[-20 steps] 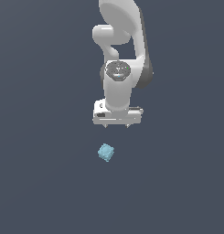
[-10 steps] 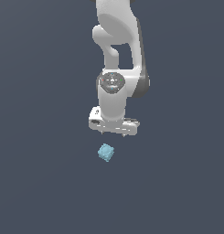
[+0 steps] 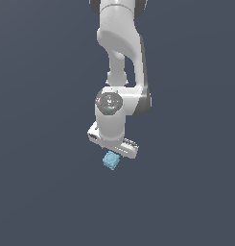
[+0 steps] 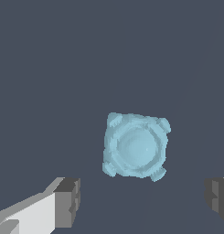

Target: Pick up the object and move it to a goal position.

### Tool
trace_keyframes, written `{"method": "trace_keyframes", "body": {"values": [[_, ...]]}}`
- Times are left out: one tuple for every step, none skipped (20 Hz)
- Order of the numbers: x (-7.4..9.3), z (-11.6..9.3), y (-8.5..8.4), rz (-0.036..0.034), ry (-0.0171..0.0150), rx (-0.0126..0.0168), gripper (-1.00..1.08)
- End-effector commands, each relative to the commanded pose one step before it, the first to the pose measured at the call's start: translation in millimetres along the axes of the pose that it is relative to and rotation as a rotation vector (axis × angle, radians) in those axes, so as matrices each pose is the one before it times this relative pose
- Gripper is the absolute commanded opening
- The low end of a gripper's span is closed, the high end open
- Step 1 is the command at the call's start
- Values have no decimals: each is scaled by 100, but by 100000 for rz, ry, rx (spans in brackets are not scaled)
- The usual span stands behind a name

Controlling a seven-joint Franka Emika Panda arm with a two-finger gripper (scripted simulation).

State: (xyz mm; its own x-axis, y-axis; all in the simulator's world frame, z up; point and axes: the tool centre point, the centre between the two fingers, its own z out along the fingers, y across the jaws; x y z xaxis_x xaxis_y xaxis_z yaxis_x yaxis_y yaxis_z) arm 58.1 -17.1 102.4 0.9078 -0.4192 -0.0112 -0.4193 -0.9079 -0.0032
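My jaws stood spread wide with nothing between them, my gripper (image 4: 143, 201) poised just above the object (image 4: 136, 146) — a light-blue lumpy block resting free on the dark floor (image 3: 47, 192) — so grasp, lift and carry all remained.

Object (image 3: 111, 161) fully visible just below gripper (image 3: 113, 153) in exterior view; fingers (image 4: 69, 201) cropped at wrist-view edge.

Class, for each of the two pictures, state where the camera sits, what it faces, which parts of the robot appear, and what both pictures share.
Exterior view: off the arm, facing the white arm and its gripper just above the light-blue block.
Wrist view: on the wrist, looking down past two spread fingertips at the block.
Shared: the block and the gripper.
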Motion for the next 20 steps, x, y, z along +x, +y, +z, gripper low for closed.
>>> {"method": "trace_keyframes", "body": {"values": [[735, 499, 122, 4474, 481, -88, 100], [218, 164, 35, 1347, 134, -36, 100], [191, 145, 30, 1188, 120, -33, 100], [165, 127, 24, 1028, 105, -28, 100], [138, 108, 18, 866, 90, -24, 100], [113, 88, 15, 708, 74, -20, 100], [89, 69, 13, 553, 58, -16, 100], [61, 50, 5, 388, 41, -11, 100], [38, 30, 6, 238, 25, -7, 100], [14, 10, 5, 84, 9, -2, 100], [-84, -30, 14, -481, -95, -20, 100], [-1, 40, -2, 0, 0, 0, 100], [-4, 121, -6, 0, 0, 0, 100], [9, 194, 19, 48, 9, 2, 100], [-10, 280, -14, 0, 0, 0, 100], [2, 353, 12, 48, 9, 2, 100], [-3, 430, 9, 48, 8, 2, 100], [-8, 507, 6, 48, 8, 2, 100], [-7, 578, 16, 68, 12, 3, 100], [-10, 615, 15, 68, 12, 3, 100]]}}
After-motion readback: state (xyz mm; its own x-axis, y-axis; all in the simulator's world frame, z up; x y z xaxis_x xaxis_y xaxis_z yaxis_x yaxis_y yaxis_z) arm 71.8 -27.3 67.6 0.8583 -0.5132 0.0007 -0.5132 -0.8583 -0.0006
